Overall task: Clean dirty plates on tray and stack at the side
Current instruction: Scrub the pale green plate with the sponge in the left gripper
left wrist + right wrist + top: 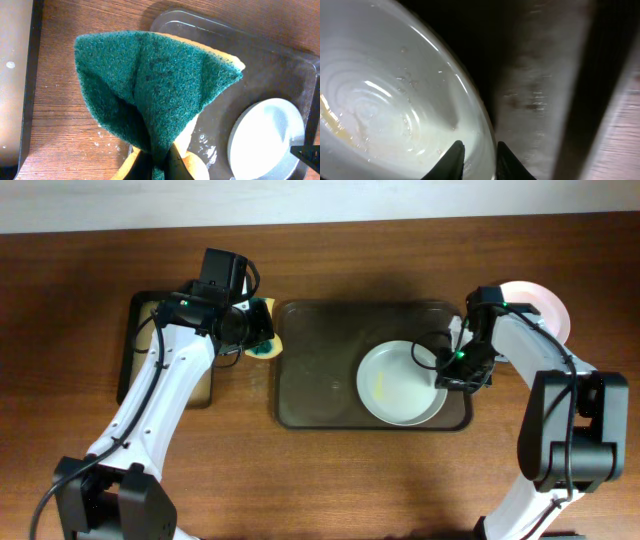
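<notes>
One white plate with a faint yellow smear lies on the right half of the dark brown tray. My right gripper is closing on its right rim, one finger inside the plate and one outside over the tray. The gripper is not yet shut on the rim. My left gripper hovers at the tray's top left corner, shut on a folded green and yellow sponge. The plate and tray also show in the left wrist view. A light pink plate sits on the table right of the tray, partly hidden by my right arm.
A smaller black tray with tan lining lies at the left, under my left arm. Water drops lie on the brown tray's left part. The bare wooden table surrounds both trays.
</notes>
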Motion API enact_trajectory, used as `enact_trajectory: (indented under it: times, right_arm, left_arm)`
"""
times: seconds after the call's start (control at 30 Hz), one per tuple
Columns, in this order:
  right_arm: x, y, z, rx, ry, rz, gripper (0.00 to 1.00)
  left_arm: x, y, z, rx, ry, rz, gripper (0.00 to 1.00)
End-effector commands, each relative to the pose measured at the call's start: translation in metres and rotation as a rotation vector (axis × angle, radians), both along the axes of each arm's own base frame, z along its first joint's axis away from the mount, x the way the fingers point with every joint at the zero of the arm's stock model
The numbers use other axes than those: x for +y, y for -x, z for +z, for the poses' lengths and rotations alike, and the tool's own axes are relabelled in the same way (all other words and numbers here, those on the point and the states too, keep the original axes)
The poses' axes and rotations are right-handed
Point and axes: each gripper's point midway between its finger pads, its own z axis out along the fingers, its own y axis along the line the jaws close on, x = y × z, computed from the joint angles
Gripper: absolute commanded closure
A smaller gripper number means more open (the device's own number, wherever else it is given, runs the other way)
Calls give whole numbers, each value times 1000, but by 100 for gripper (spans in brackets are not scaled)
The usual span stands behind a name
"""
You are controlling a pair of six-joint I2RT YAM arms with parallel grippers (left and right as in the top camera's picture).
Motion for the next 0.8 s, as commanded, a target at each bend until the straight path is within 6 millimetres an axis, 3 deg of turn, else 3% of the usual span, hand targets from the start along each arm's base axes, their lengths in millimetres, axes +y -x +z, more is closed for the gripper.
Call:
enact_trajectory:
  times: [0.0,0.03,0.13,0.2,0.33,0.4,0.47,0.57,0.77]
  right_arm:
    - [26,-2,-3,-16,-60,50,65]
    - [27,-5,-5,-26,-59,52,62]
    - [12,-12,-21,-16,28,-22,75]
    - [6,-14,-32,-3,66,-52,74]
    - [19,-20,-37,-15,-10,-54,77]
    - [27,-26,-34,-36,-60,-66,96]
    - [30,-27,-35,-35,-60,-87,96]
    - [44,-27,-35,-41,-61,-54,96]
    - [82,-25,-35,-56,-57,15,96]
  left_arm:
    - [-3,1,11,-29,20,-24,100]
    - [-4,2,11,-27,26,-27,100]
    - [-15,5,13,-29,54,-83,100]
    - [-22,7,13,-38,48,-125,100]
    - [-42,11,15,-54,53,-177,100]
    - [-68,11,16,-86,65,-229,100]
    - [-87,10,12,-90,87,-234,100]
    - [-121,6,-11,-70,116,-245,100]
    - [-166,-6,-61,-71,126,-314,100]
